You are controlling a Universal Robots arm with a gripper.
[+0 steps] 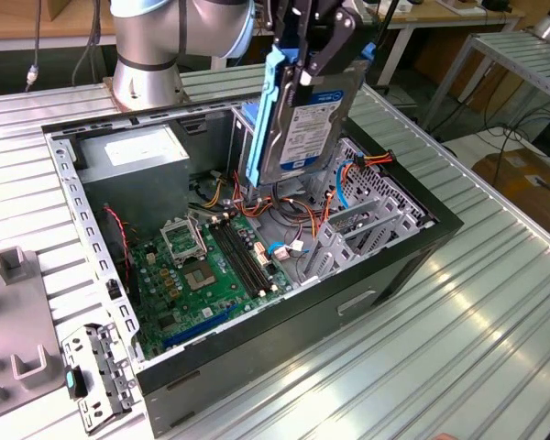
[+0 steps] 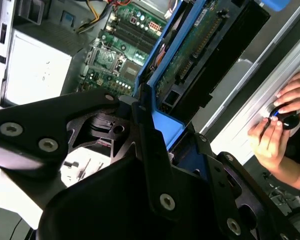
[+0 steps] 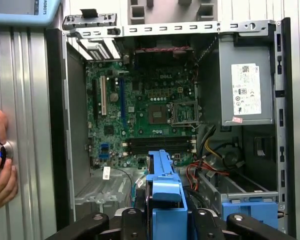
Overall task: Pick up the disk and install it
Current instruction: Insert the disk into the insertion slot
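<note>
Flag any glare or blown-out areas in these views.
Exterior view: the disk, held by the end effector, is evenly lit, label glare-free. Second wrist view: the power supply sticker is blown out white. First wrist view: the circuit board is evenly lit.

The arm (image 1: 149,50) is a thick round tube of dull silver metal, and its joint is closed by a pale blue-grey cap (image 1: 227,26). The gripper (image 1: 313,55) is matt black all over. In the second wrist view its flat, angular link plates (image 2: 65,117) are pinned with round silver screws (image 2: 48,144), each with a small hollow in its head.
</note>
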